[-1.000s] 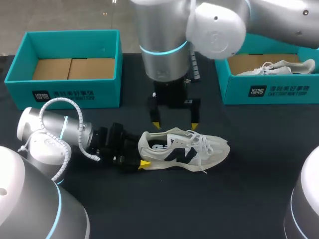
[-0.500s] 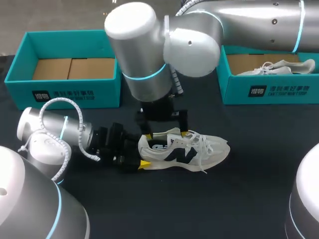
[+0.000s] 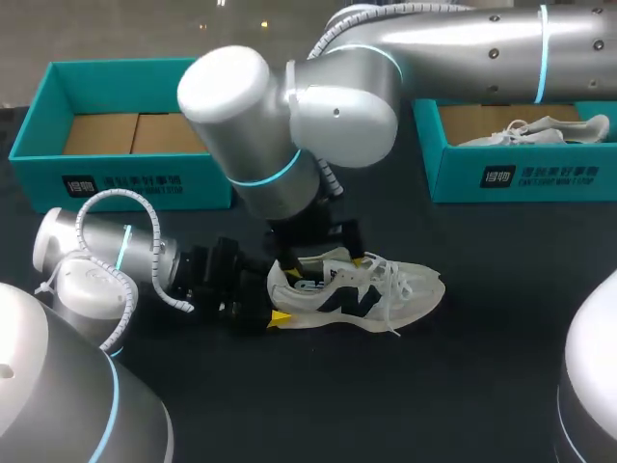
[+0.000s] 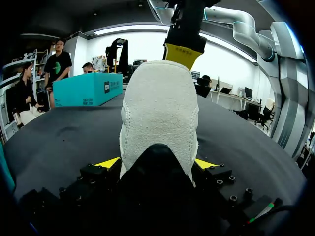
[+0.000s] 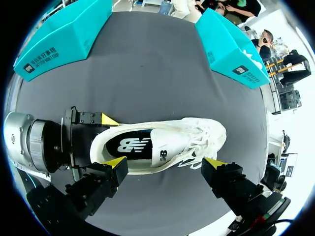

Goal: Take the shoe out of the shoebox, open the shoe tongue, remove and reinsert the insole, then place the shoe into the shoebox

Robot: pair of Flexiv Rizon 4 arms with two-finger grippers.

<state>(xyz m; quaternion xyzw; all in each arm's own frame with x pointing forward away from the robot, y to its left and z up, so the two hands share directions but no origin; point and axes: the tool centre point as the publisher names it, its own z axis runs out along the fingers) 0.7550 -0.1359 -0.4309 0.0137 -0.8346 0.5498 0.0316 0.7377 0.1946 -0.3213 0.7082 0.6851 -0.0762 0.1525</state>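
Note:
A white sneaker (image 3: 371,291) with a dark logo lies on its sole on the black table, toe pointing right. My left gripper (image 3: 273,307) is shut on its heel; in the left wrist view the heel (image 4: 160,113) fills the gap between both yellow tips, with the left gripper (image 4: 157,163) flanking it. My right gripper (image 3: 323,260) hangs open just over the shoe's collar and tongue. In the right wrist view the right gripper (image 5: 165,162) spans the sneaker (image 5: 162,145) lengthwise along its near side, holding nothing. The insole is visible inside the shoe's opening.
A teal shoebox (image 3: 125,174) with a bare cardboard floor stands at the back left. A second teal box (image 3: 511,178) at the back right holds another white shoe (image 3: 535,130). Open black tabletop (image 3: 463,386) lies in front of the sneaker.
My right arm has swung left and come down, bringing its open gripper from above the table behind the shoe onto the shoe's collar. The left gripper and sneaker have stayed put.

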